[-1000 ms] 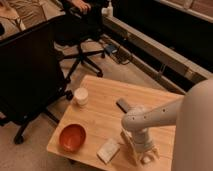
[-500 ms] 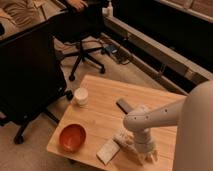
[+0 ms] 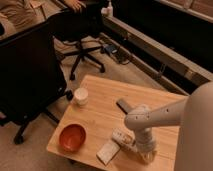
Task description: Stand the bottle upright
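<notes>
Bottle (image 3: 121,138) lying on table (image 3: 100,107), end effector (image 3: 144,153) partly open beside it

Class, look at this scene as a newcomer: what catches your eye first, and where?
The white robot arm reaches over the wooden table from the right, its gripper low near the front edge, jaws partly open beside the lying bottle. A red bowl sits at the table's near left corner.

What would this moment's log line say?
hand: partly open beside small white plastic bottle | bottle: lying flat | where: near edge of wooden table
</notes>
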You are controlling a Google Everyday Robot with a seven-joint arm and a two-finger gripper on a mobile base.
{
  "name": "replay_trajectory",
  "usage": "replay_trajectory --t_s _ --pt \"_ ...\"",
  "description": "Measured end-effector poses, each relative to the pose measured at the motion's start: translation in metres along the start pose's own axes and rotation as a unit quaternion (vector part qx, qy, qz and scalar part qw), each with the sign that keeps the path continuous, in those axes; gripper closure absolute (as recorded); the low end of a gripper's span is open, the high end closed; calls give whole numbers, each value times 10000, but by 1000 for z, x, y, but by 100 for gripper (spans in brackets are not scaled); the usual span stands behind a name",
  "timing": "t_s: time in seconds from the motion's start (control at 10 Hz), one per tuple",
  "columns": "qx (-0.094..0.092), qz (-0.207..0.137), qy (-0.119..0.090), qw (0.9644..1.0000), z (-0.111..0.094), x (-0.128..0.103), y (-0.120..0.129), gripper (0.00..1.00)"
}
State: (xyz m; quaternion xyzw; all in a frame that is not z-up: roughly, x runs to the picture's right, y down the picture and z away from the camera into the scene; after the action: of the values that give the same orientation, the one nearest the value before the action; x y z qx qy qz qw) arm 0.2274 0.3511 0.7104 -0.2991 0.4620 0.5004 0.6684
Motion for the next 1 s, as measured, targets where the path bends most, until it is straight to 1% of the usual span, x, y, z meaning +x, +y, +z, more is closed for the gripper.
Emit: replay_trajectory --t_s 0.2,0.3,0.4,0.5,0.6,0.7,0.8,0.9,1.0 --pt "-8 -31 27 10000 -1 2 0 51" --pt "-72 -44 24 10000 -3 2 2 44" --pt "-163 -31 -29 9999 -8 0 3 34" --pt "-259 46 -174 9995 -17 -5 1 25" --pt "-341 178 -408 9984 -31 -14 -4 20" --pt "-424 378 -653 9962 -46 -22 -9 20" --pt "-620 700 -1074 9898 -72 -34 -17 20" --pt "-740 854 -1390 9838 -92 -40 -24 20" --pt "-796 851 -1611 9800 -107 -44 -28 20"
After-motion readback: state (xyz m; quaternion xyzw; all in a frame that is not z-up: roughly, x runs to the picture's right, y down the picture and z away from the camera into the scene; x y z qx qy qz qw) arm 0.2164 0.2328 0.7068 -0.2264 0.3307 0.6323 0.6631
